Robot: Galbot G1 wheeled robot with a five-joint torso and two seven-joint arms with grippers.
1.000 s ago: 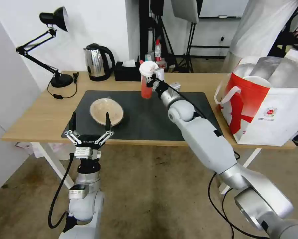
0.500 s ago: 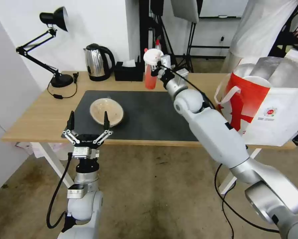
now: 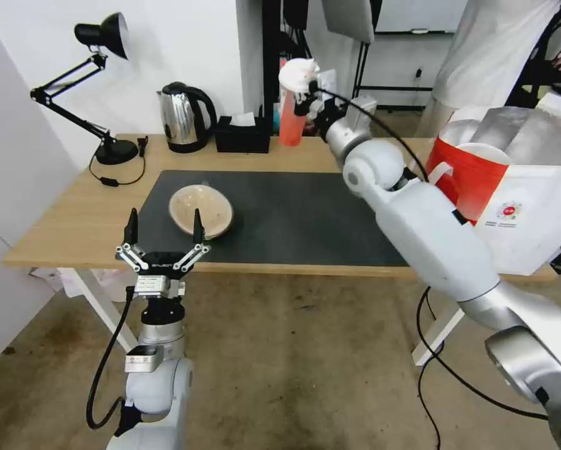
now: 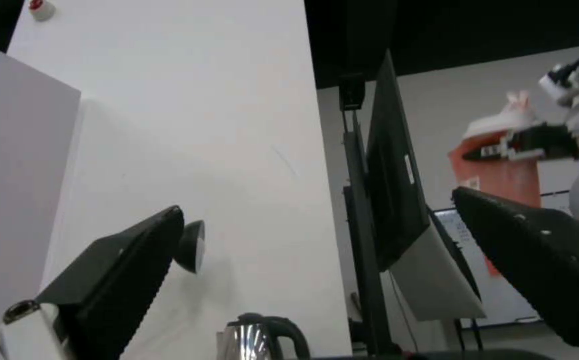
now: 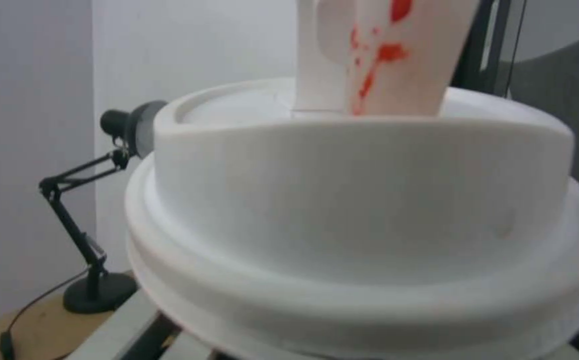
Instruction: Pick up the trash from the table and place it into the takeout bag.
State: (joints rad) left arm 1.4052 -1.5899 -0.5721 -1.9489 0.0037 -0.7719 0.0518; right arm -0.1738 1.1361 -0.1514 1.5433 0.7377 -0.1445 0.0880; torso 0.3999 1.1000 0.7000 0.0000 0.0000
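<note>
Right end effector [image 3: 307,100] clamped on red cup [image 3: 292,119], airborne above table [image 3: 74,219] far edge. Carry step; next needs swing toward takeout bag [image 3: 518,200] at 3 o'clock. Left end effector [image 3: 163,240] apart, idle near beige bowl [image 3: 200,209].

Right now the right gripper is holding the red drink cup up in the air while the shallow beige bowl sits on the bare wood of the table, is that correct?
Not quite. The right gripper does hold the red drink cup in the air, but the shallow beige bowl sits on the dark grey mat, not on the bare wood of the table. The head view shows it.
</note>
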